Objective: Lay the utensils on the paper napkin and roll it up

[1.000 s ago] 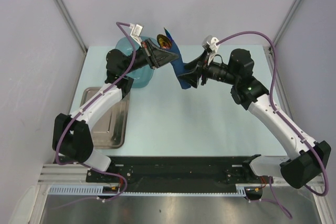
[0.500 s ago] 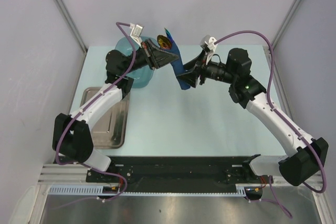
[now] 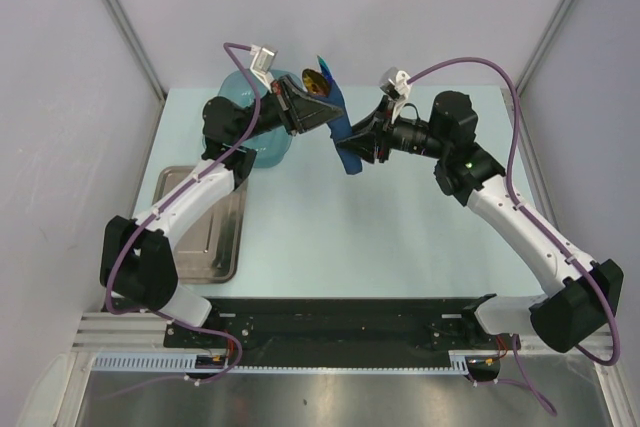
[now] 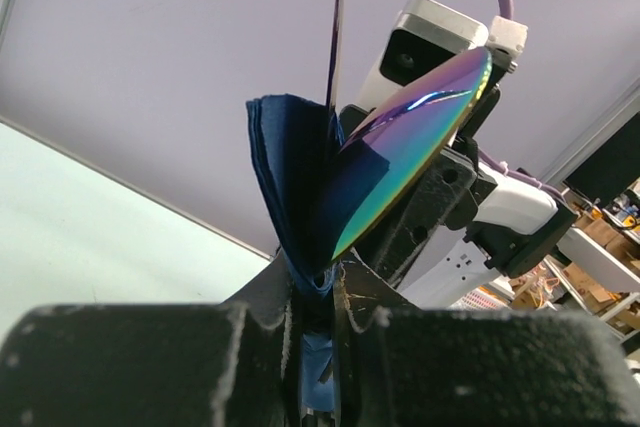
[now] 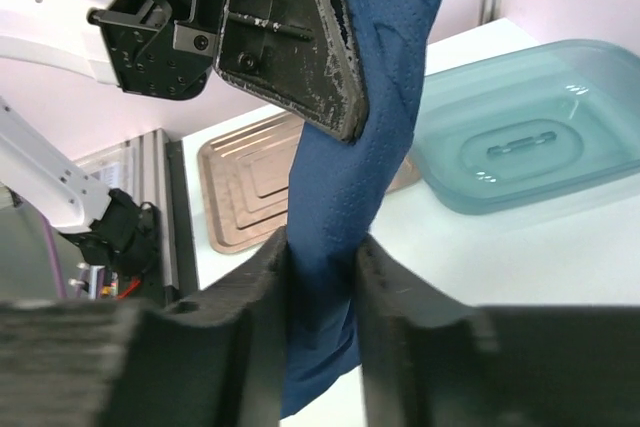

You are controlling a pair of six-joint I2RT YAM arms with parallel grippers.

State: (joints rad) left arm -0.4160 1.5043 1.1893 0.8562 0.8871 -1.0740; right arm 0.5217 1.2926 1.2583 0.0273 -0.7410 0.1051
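The dark navy paper napkin (image 3: 346, 145) hangs rolled in the air between both arms, above the table's back. Utensils stick out of its top: a gold spoon bowl (image 3: 314, 78) and an iridescent handle (image 4: 410, 142). My left gripper (image 3: 322, 112) is shut on the roll's upper part (image 4: 300, 177), its jaws pinching the blue folds. My right gripper (image 5: 322, 282) has come in from the right, and both its fingers (image 5: 272, 292) press on the napkin's lower part (image 5: 345, 187). The roll's bottom end dangles below them.
A translucent teal tub (image 3: 262, 147) sits at the back left, under the left wrist, also seen as the tub (image 5: 530, 137) in the right wrist view. A metal tray (image 3: 205, 232) lies at the table's left edge. White walls enclose the back and sides.
The right gripper has edged left toward the roll and its jaws have narrowed onto the napkin's lower part. The left gripper has kept its hold and place.
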